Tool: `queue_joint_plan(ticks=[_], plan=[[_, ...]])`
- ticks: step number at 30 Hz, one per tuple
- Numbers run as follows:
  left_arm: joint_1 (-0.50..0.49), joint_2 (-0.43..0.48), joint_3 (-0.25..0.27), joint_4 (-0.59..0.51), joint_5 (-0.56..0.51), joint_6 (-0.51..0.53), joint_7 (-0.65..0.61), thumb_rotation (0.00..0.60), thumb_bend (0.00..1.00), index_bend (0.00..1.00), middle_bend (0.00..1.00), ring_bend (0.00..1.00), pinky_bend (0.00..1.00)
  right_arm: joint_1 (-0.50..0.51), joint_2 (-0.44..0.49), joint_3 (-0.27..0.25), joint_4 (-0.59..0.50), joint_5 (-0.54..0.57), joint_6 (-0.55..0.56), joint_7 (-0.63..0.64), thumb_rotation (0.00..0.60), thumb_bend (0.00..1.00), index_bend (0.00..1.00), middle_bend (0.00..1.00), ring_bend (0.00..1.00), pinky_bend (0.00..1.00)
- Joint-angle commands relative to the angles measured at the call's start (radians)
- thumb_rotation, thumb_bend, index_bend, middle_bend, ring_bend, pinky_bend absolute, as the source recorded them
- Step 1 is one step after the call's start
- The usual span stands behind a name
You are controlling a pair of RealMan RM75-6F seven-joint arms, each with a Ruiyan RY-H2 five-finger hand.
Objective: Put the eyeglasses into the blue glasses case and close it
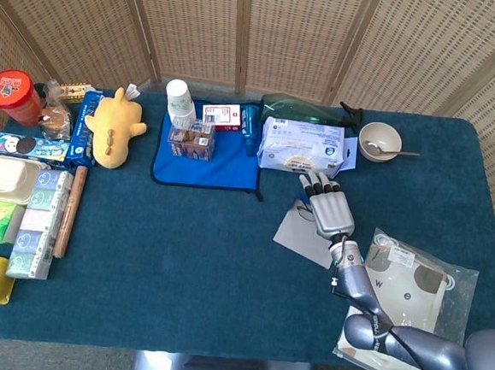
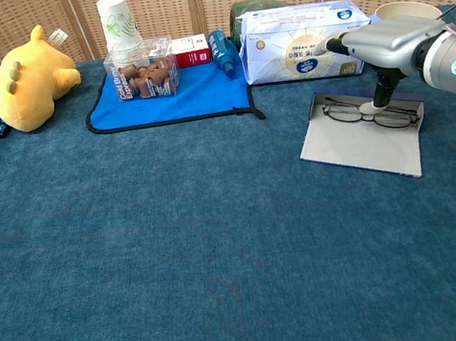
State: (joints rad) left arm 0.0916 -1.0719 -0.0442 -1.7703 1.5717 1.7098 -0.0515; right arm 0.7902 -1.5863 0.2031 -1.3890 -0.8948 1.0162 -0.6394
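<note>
The eyeglasses (image 2: 369,111) lie folded on a grey sheet (image 2: 360,140), on the far half of the table (image 2: 222,255) toward its right edge, just in front of the white tissue pack (image 2: 298,29). In the chest view the right hand (image 2: 385,42) hovers flat over them, palm down, with one digit reaching down to the bridge between the lenses; it touches the glasses there. Whether anything is pinched cannot be told; the other fingers (image 1: 316,187) lie stretched out side by side toward the tissue pack in the head view. The right hand (image 1: 331,211) covers most of the glasses from above, so only a bit of frame shows there.

The left hand appears only as dark tips at the table's left edge; its state cannot be told.

A blue mat (image 2: 176,93) lies at the far middle of the table, carrying a clear box of brown items (image 2: 145,76), a paper cup (image 2: 116,21), a red-and-white box (image 2: 189,51) and a blue bottle (image 2: 224,52). A yellow plush toy (image 2: 29,75) sits near the far left. A bowl (image 1: 379,141) with a spoon stands at the far right. A clear bag (image 1: 411,284) lies near the right front corner.
</note>
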Motion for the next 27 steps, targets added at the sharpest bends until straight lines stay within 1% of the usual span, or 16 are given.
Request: queue_joint_plan(ticks=[1,4,6,7,11,14,17,19,23,27], plan=[[-0.001,-0.001,0.0,0.001,0.0,-0.001,0.0,0.6,0.3,0.21,0.12,0.0,0.0,0.002,0.036,0.016,-0.078,0.039,-0.016,-0.004,0.6,0.29,0.0,0.04,0.02,0.19],[0.0,-0.002,0.0,0.002,-0.001,0.0,-0.002,0.6,0.3,0.21,0.12,0.0,0.0,0.013,0.082,0.042,-0.155,0.106,-0.06,0.008,0.6,0.35,0.0,0.07,0.05,0.19],[0.0,-0.002,0.001,0.003,-0.001,-0.001,-0.002,0.6,0.3,0.21,0.12,0.0,0.0,0.021,0.1,0.055,-0.181,0.145,-0.084,0.021,0.593,0.37,0.0,0.1,0.06,0.19],[0.0,-0.002,0.001,0.003,0.0,-0.001,-0.003,0.6,0.3,0.21,0.12,0.0,0.0,0.026,0.11,0.063,-0.192,0.169,-0.099,0.029,0.571,0.37,0.0,0.11,0.07,0.19],[0.002,-0.002,0.002,0.005,-0.002,0.0,-0.005,0.6,0.3,0.21,0.12,0.0,0.0,0.05,0.138,0.077,-0.207,0.248,-0.15,0.055,0.441,0.38,0.0,0.13,0.08,0.2],[0.001,-0.002,0.002,0.005,-0.004,-0.002,-0.006,0.6,0.3,0.21,0.12,0.0,0.0,0.066,0.15,0.079,-0.199,0.29,-0.172,0.07,0.388,0.38,0.0,0.13,0.09,0.2],[-0.003,-0.002,0.002,0.003,-0.004,-0.01,-0.004,0.6,0.3,0.21,0.12,0.0,0.0,0.085,0.164,0.076,-0.18,0.352,-0.205,0.086,0.377,0.38,0.0,0.13,0.09,0.2],[-0.005,-0.002,0.001,0.002,-0.004,-0.011,-0.002,0.6,0.3,0.21,0.12,0.0,0.0,0.095,0.171,0.07,-0.176,0.372,-0.216,0.089,0.373,0.38,0.0,0.13,0.09,0.2],[-0.008,-0.003,0.001,-0.001,-0.004,-0.016,0.002,0.6,0.3,0.21,0.12,0.0,0.0,0.111,0.184,0.055,-0.17,0.412,-0.232,0.094,0.348,0.38,0.0,0.13,0.09,0.2],[-0.012,-0.004,0.002,-0.006,-0.002,-0.022,0.008,0.6,0.29,0.21,0.12,0.0,0.0,0.134,0.202,0.031,-0.163,0.465,-0.26,0.098,0.341,0.38,0.0,0.13,0.09,0.2]])
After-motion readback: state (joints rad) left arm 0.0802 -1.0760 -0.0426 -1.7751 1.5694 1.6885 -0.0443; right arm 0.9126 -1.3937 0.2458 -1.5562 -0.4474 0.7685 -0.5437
